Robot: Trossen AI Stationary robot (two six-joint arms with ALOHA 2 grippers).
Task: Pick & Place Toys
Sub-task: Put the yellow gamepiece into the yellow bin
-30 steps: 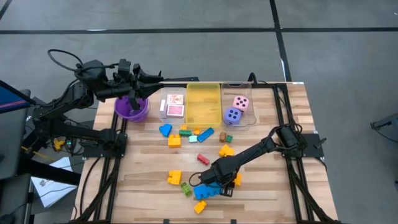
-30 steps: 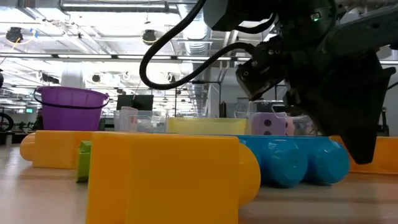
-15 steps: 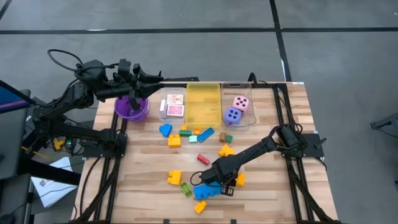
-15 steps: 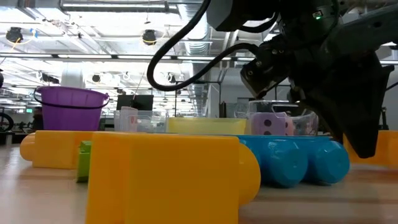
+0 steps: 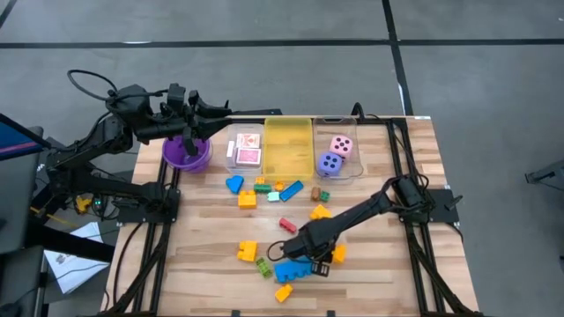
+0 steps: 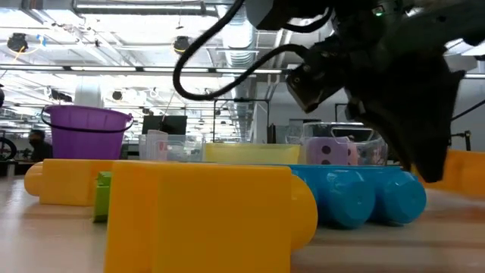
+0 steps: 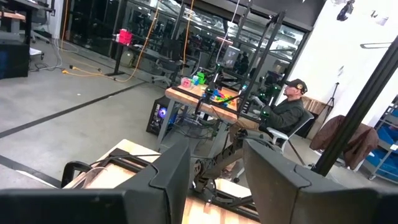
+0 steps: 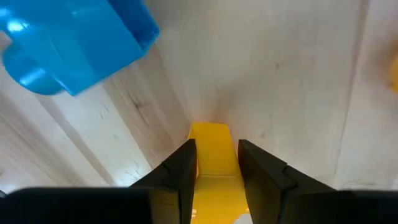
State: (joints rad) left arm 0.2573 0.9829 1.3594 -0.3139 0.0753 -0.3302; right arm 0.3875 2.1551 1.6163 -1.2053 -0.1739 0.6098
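Note:
My right gripper [image 5: 308,257] points steeply down over the table's near middle, shut on a yellow block [image 8: 210,140]. That block shows beside the gripper's right side [image 5: 337,254]. A blue block [image 8: 74,43] lies on the wood just left of it [image 5: 291,269]. More toys, small blocks [image 5: 264,189], lie scattered across the table's middle. Playing cards [image 5: 247,150] and two dice [image 5: 335,154] sit in bins at the back. My left gripper [image 5: 225,110] hangs high and level above the purple bowl [image 5: 185,151], open and empty [image 7: 214,168]. My right gripper pinches the yellow block between its two fingers, one on each of two opposite sides [image 8: 211,149]. The fingers come from above, slanting down. One end of the block sticks out past the fingertips. In the low view the block [image 6: 464,171] stands a little above the tabletop.
Three bins stand in a row at the far edge: a clear one [image 5: 231,154], a yellow one [image 5: 289,148] and a clear one [image 5: 352,163]. Yellow [image 5: 247,251], green [image 5: 263,264] and orange-yellow [image 5: 284,292] blocks lie left of and nearer than my right gripper. Bare wood lies at the near right.
In the low view the yellow block beside my right gripper's fingers has come up a little off the table. The blue block has stayed where it was.

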